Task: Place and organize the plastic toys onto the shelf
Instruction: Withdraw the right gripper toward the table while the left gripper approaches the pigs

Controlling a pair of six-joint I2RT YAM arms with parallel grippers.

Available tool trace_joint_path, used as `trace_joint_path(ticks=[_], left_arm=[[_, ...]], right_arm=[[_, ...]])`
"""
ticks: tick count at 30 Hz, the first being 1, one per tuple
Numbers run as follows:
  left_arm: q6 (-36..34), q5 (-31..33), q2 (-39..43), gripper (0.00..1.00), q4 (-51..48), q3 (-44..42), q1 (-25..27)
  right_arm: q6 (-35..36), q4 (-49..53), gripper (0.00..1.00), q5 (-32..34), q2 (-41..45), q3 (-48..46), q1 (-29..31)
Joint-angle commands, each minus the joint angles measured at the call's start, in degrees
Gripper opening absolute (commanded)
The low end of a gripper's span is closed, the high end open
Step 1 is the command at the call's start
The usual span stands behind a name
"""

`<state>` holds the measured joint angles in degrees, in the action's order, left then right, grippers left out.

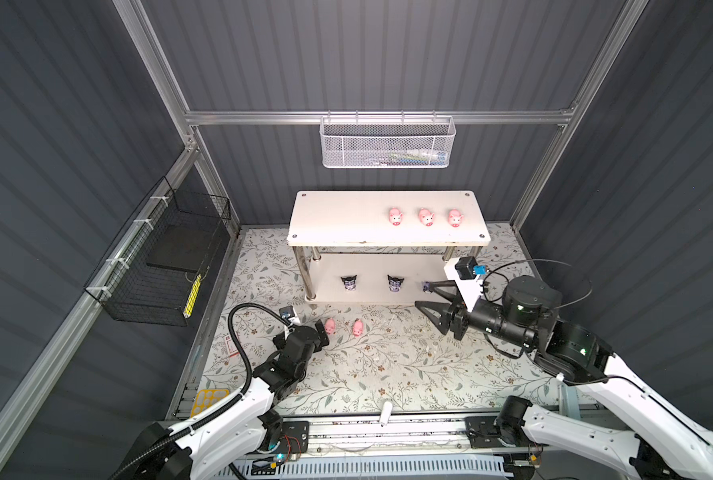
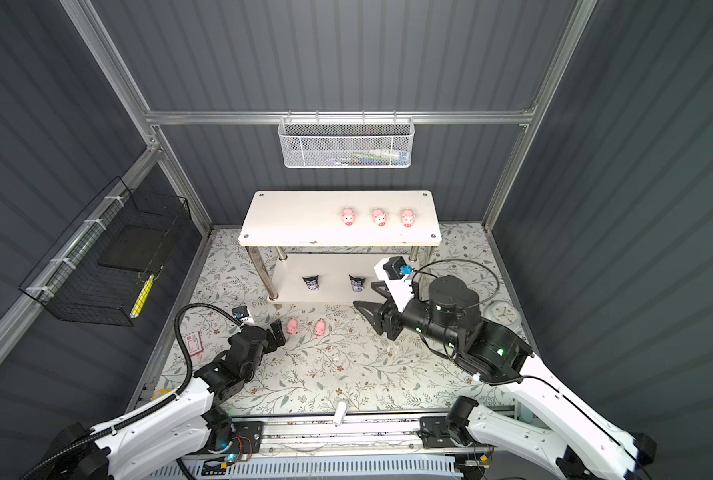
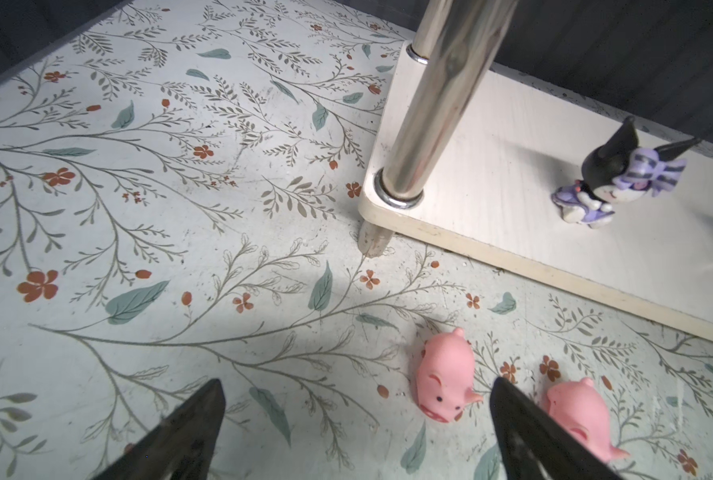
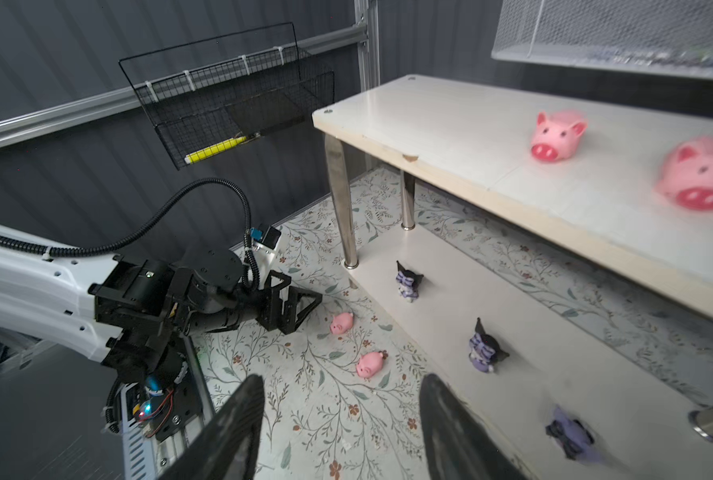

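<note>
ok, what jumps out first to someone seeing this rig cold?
Three pink pigs lined up on the right half of the top board of the shelf, bright against white. Below, two black-eared figurines stand on the lower board, and two loose pigs sit on the floral mat in front, beside the open left gripper.

Enclosed by dark grey ribbed walls (image 1: 367, 54), framed with aluminium rails (image 1: 263, 117). Floored with a pale sheet (image 1: 388, 365) of leafy sprigs and red flowers. Hung with a white mesh basket (image 1: 388, 143) behind, a black wire basket (image 1: 155, 286) left.
</note>
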<state>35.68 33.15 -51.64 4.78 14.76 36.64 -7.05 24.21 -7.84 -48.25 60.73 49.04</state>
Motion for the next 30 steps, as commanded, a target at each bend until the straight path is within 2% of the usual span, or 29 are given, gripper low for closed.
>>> trace_joint_path(ticks=[1, 4, 12, 19, 30], left_arm=[[-1.59, -2.16, -1.32, 0.98, 0.06, 1.76, -0.49], [-3.19, -3.58, -3.07, 0.97, 0.33, 2.15, -0.52], [-4.46, -4.93, -10.37, 0.97, 2.64, 4.54, -0.49], [-3.98, -5.67, -17.12, 0.95, 5.53, 6.87, -0.48], [-2.29, -5.63, -23.7, 0.86, 8.53, 8.79, -0.46]], right_arm=[[-4.87, -1.27, 0.62, -4.96, -0.25, -6.51, 0.18], [-6.51, -1.62, 0.62, -6.96, -1.37, -10.72, 0.18], [-9.61, -12.65, 0.61, -9.06, -7.1, -21.75, 0.18], [-11.67, -17.83, 0.61, -10.39, -9.66, -25.66, 0.17], [-12.29, -19.94, 0.61, -9.92, -10.71, -27.78, 0.09]])
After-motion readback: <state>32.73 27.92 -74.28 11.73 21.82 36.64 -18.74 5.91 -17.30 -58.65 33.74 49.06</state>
